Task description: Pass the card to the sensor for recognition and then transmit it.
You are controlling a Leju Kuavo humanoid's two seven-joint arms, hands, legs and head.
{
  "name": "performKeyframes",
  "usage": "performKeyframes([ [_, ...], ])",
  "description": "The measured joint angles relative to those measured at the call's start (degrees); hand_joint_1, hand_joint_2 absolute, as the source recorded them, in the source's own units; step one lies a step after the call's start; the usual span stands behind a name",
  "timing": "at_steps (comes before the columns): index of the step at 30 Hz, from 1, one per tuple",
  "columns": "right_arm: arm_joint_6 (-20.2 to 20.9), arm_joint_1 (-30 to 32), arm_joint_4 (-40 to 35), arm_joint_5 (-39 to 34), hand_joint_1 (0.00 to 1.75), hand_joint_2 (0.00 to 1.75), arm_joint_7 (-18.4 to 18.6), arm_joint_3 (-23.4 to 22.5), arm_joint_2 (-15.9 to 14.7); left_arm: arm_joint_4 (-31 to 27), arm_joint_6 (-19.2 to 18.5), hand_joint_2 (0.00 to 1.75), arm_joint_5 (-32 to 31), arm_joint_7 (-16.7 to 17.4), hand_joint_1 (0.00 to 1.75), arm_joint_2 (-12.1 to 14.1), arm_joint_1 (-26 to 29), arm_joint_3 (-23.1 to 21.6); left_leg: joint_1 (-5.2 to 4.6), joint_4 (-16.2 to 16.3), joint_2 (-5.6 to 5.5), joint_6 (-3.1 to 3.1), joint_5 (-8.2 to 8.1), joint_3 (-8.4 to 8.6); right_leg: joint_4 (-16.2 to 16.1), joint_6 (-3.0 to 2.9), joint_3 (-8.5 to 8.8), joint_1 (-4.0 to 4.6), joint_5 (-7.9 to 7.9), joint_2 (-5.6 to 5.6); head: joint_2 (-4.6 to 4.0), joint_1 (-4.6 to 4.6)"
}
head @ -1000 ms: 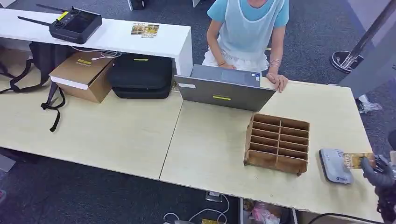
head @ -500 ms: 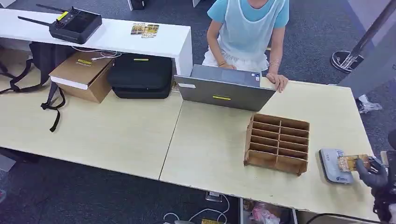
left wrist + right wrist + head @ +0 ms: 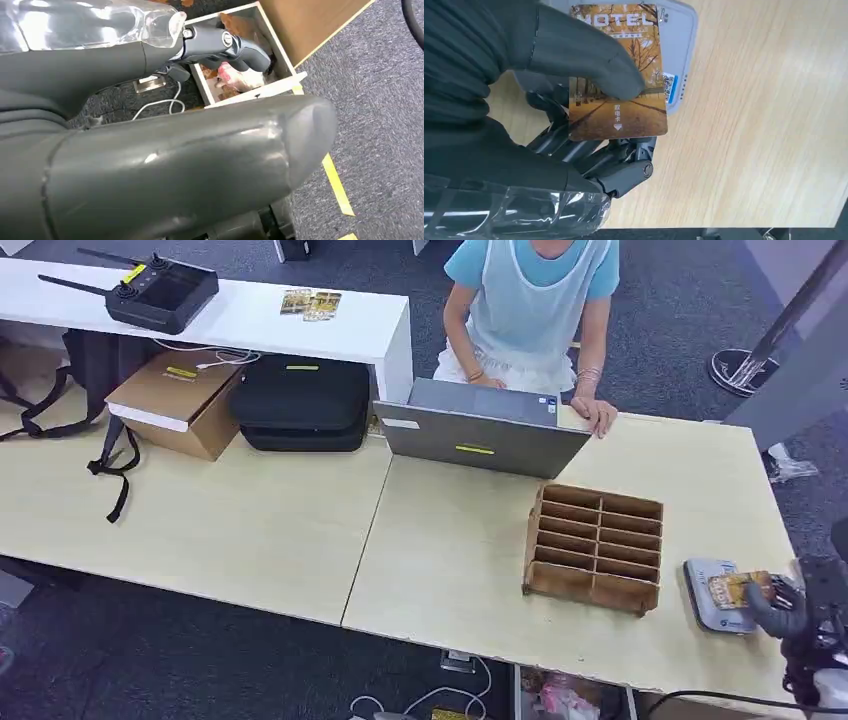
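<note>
— What moved?
— The right hand (image 3: 778, 606) slid the card (image 3: 738, 589) further over the sensor (image 3: 712, 598).
— Holding it?
— Yes, pinched by the thumb. The wooden box (image 3: 594, 547) slots look bare. The left hand (image 3: 165, 165): empty; whether it moved, can't tell.

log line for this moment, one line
stage: card at sensor | right hand: holds card over grey sensor | left hand: holds nothing | handover: not yet done

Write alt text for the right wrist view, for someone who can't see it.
The right hand pinches a hotel card under its thumb, over a grey sensor on a wooden table.
</note>
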Motion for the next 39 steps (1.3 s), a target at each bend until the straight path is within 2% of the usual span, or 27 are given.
performKeyframes([
  [11, -2.58, -0.24, 1.79, 0.90, 1.75, 1.75, 0.46, 0.02, 0.02, 0.00, 0.00, 0.00, 0.22, 0.00, 0.00, 0.00, 0.00, 0.00, 0.00, 0.00, 0.00, 0.00, 0.00, 0.01, 0.00, 0.00, 0.00, 0.00, 0.00, 0.00, 0.00, 0.00],
  [33, -4.29, -0.70, 2.12, 5.01, 1.75, 1.75, 0.92, 0.04, 0.90, 0.00, 0.00, 0.00, 0.11, 0.00, 0.00, 0.00, 0.00, -0.02, 0.01, 0.00, 0.01, 0.00, 0.00, 0.04, 0.00, 0.00, 0.03, 0.01, 0.01, 0.01, 0.00, 0.00],
  [39, -4.33, -1.16, 0.98, 5.92, 1.75, 1.75, -1.58, 0.48, 1.95, 0.00, 0.00, 0.00, 0.13, 0.00, 0.00, 0.00, 0.00, -0.02, 0.00, 0.00, 0.05, 0.01, 0.01, 0.05, 0.01, -0.01, 0.05, 0.00, 0.03, 0.05, 0.00, 0.00],
])
